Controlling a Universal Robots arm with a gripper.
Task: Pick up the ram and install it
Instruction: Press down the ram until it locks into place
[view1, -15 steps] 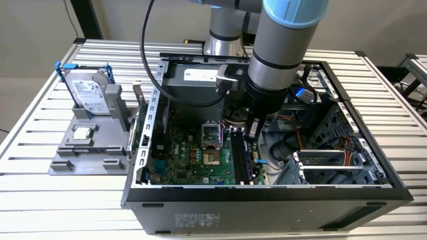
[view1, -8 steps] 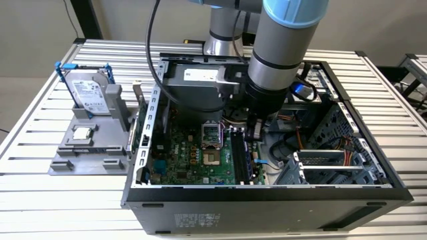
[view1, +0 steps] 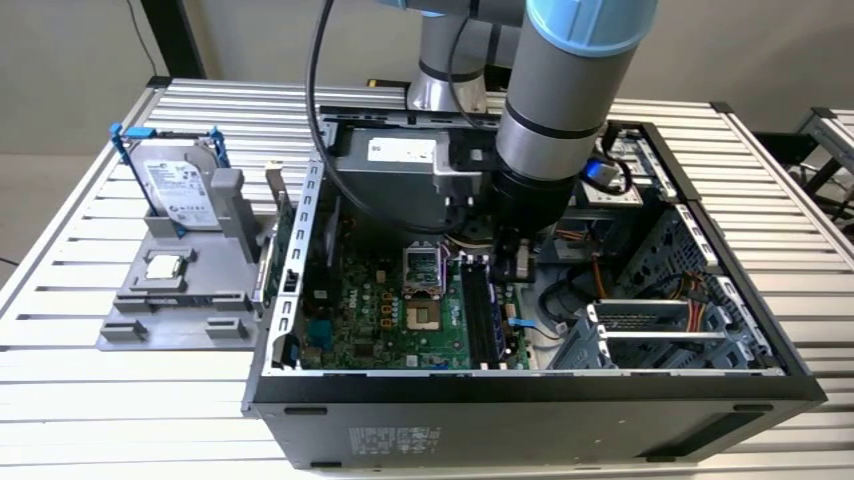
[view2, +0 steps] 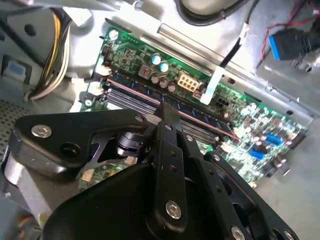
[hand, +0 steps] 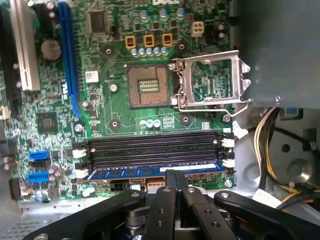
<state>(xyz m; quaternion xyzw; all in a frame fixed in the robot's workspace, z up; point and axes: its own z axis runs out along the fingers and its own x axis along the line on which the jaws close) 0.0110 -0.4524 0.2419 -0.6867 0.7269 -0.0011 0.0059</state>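
The ram is a long narrow blue-green stick lying in the outermost of the memory slots on the motherboard, between white end clips. In the second wrist view the ram runs diagonally across the board. My gripper stands over the middle of the stick with its two black fingers pressed together, tips at or on the stick's top edge and set crosswise to it. In the exterior view the gripper reaches down into the open computer case.
The open processor socket with its raised metal frame lies beside the slots. A drive cage and cables crowd the case on the exterior view's right. On the left, a grey holder carries a hard drive and a small silver chip.
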